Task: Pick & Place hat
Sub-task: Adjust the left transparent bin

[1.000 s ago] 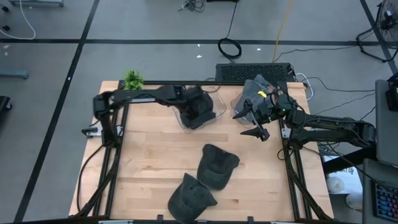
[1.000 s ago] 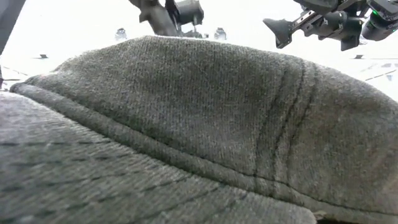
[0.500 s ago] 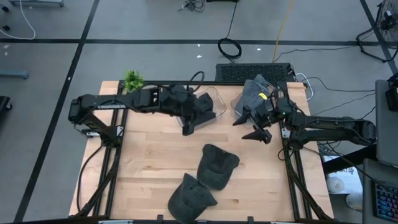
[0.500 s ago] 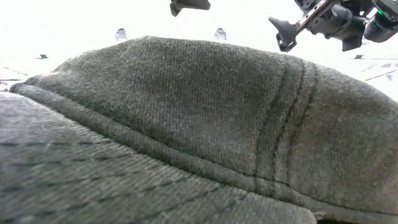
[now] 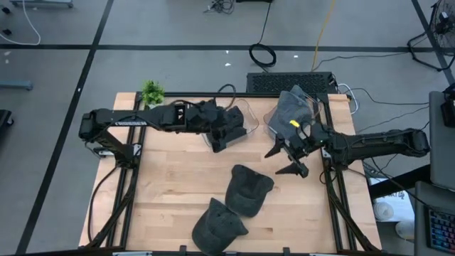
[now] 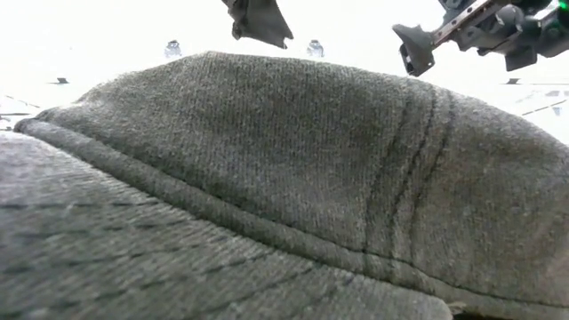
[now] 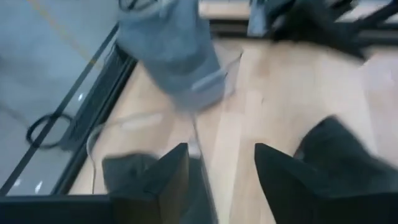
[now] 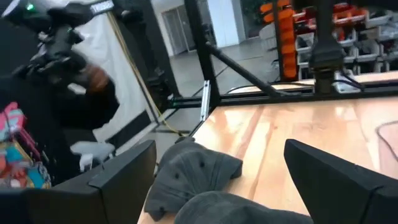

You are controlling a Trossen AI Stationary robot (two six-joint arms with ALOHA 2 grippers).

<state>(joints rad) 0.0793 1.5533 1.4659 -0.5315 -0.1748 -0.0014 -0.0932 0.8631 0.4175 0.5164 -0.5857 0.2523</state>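
Observation:
Two dark grey hats lie on the wooden table, one (image 5: 249, 188) mid-table and one (image 5: 217, 226) at the near edge; the latter fills the low view (image 6: 267, 178). A third dark hat (image 5: 233, 122) rests inside a clear bin (image 5: 249, 117) at the far middle. My left gripper (image 5: 217, 139) hovers open high above that bin, its fingers (image 7: 168, 180) apart with nothing between them. My right gripper (image 5: 284, 160) stands open above the table, right of the mid-table hat, which shows ahead of it (image 8: 193, 168).
A second clear bin (image 5: 274, 121) at the far right holds a lighter grey hat (image 5: 290, 107). A small green plant (image 5: 151, 91) stands at the far left corner. Black frame rails run along the table's edges. A person in dark clothes (image 8: 68, 87) is beyond the table.
My left gripper has risen out of the clear bin, drawn back a little toward the table's left, and opened, letting go of the dark hat, which stays in the bin. My right gripper, still open, has moved toward the table's near edge, closer to the mid-table hat.

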